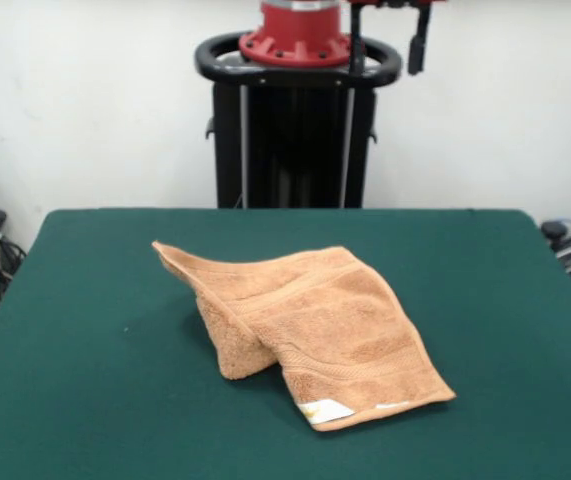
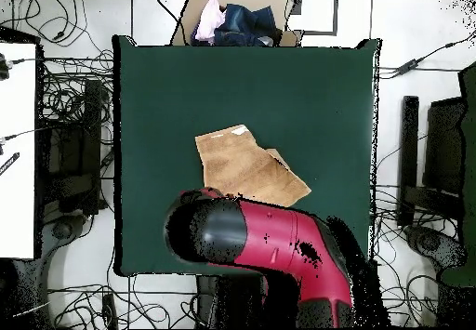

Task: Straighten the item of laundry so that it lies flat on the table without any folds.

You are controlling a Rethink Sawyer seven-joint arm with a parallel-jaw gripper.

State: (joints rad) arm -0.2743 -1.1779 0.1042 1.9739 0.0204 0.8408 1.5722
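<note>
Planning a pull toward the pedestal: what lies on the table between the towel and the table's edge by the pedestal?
Nothing: in the front view only bare green table separates the towel from the edge below the pedestal.

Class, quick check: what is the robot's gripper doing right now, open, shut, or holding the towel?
Gripper: raised at the top edge, holding nothing; open or shut cannot be told. The towel lies folded on the table.
</note>
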